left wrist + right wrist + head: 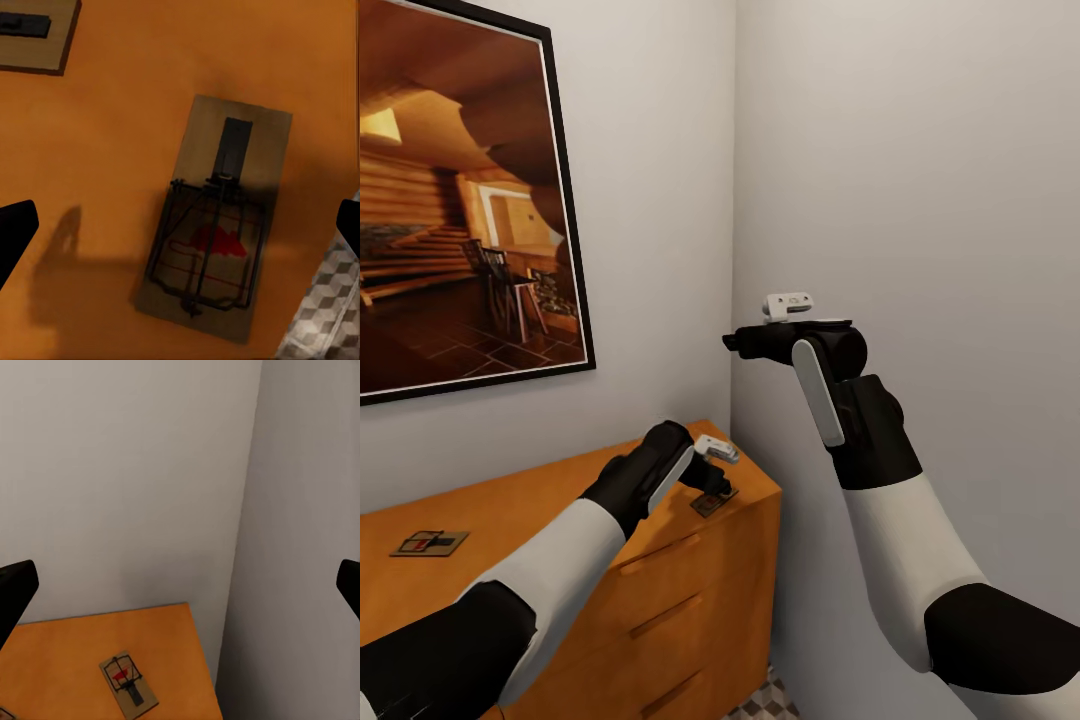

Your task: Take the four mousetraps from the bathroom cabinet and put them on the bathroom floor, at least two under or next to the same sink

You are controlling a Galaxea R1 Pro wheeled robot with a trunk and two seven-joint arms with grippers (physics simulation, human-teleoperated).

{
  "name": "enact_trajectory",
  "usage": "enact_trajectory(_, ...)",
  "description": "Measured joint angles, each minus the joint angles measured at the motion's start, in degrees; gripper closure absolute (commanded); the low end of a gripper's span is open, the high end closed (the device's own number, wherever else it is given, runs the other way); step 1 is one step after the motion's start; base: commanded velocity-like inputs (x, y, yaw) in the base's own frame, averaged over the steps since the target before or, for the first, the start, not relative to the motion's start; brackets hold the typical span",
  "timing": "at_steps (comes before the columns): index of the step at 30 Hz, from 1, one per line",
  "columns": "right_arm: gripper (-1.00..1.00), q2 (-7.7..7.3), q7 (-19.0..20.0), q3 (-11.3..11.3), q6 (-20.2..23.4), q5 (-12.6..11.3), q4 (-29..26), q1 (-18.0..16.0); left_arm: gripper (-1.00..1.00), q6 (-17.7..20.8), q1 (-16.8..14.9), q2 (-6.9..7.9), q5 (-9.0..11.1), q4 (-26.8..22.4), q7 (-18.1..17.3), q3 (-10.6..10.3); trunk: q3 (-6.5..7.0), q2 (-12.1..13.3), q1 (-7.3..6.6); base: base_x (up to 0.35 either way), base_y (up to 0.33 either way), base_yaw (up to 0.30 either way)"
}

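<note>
The orange-brown cabinet (540,500) stands in the room's corner. At least three mousetraps lie on its top: one (430,543) toward the left, one (712,503) near the right edge, one hidden behind my left arm. My left gripper (717,484) hovers just above the right-hand mousetrap (217,217), open, its dark fingertips (15,229) wide on either side and not touching it. Another mousetrap (34,30) lies farther along the top. My right gripper (730,342) is raised high near the wall corner, open and empty, facing the walls, with a different mousetrap low in its view.
A large framed picture (460,200) hangs on the wall above the cabinet. Plain walls meet in a corner right of the cabinet. A strip of cube-patterned bathroom floor (765,700) shows beside the cabinet's right end (322,307).
</note>
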Motion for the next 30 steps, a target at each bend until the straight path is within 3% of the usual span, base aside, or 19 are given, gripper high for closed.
enact_trajectory(3, -1.00, 0.00, 0.00, 0.00, 0.00, 0.00, 0.00, -0.01, -1.00, 0.01, 0.00, 0.00, 0.68, 0.00, 0.02, -1.61, 0.00, 0.00, 0.00, 0.000, 0.000, 0.000)
enact_trajectory(7, -1.00, 0.00, 0.03, 0.00, 0.00, 0.00, 0.00, -0.02, -1.00, 0.03, 0.00, 0.00, 3.19, 0.00, 0.17, -3.75, 0.00, 0.00, 0.00, 0.000, 0.000, 0.000)
enact_trajectory(13, -1.00, 0.00, 0.01, 0.00, 0.00, 0.00, 0.00, -0.01, -1.00, 0.06, 0.00, 0.00, 6.78, -0.04, 0.49, -4.96, 0.00, 0.00, 0.00, 0.000, 0.000, 0.000)
enact_trajectory(30, -1.00, 0.00, 0.02, 0.00, 0.00, 0.00, 0.00, -0.01, -1.00, 0.20, 0.00, 0.00, 8.24, 0.00, 0.95, -5.44, 0.00, 0.00, 0.00, 0.000, 0.000, 0.000)
